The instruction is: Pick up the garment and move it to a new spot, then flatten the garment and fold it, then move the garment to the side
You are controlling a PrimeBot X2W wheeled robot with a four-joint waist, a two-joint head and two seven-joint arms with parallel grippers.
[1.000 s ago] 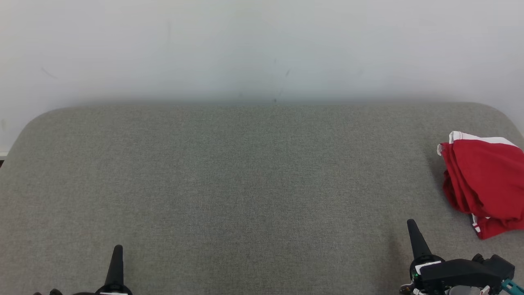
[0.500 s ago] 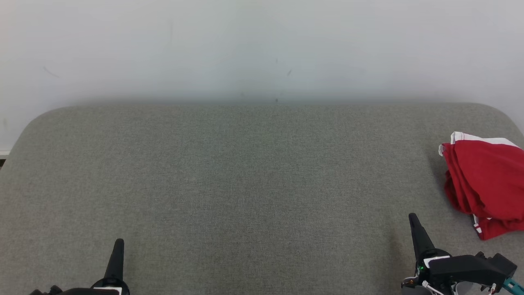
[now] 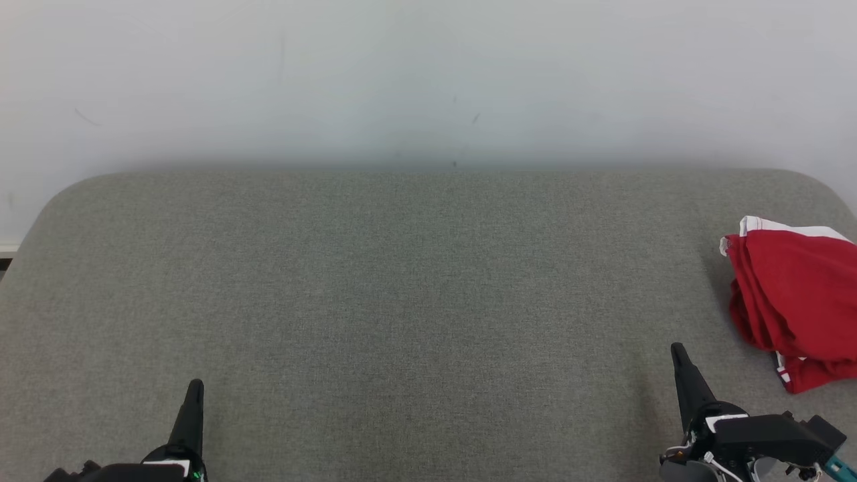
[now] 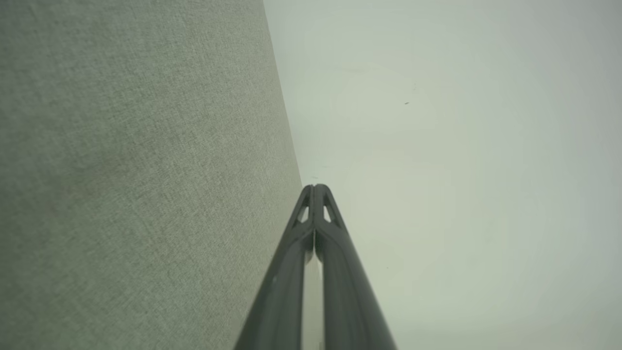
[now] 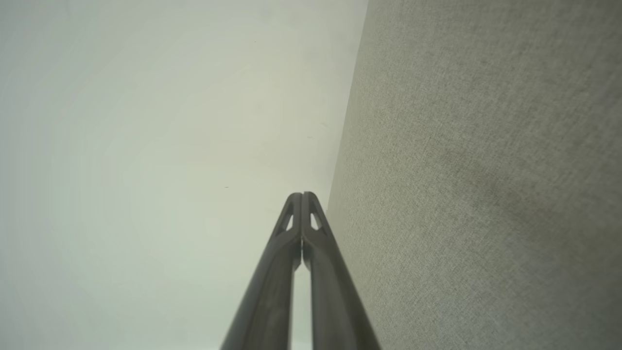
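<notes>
Lying bunched on the grey surface (image 3: 402, 281), the red garment (image 3: 793, 301) has the right gripper (image 3: 680, 351) near it and the left gripper (image 3: 195, 387) well apart, both pinched closed and empty.

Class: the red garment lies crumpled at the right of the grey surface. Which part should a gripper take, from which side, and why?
Probably the bunched left edge of the red garment, where stacked folds form a raised ridge. Approach from its left with the right gripper, the nearer one; it is shut, so open first. Its right part is out of frame.
</notes>
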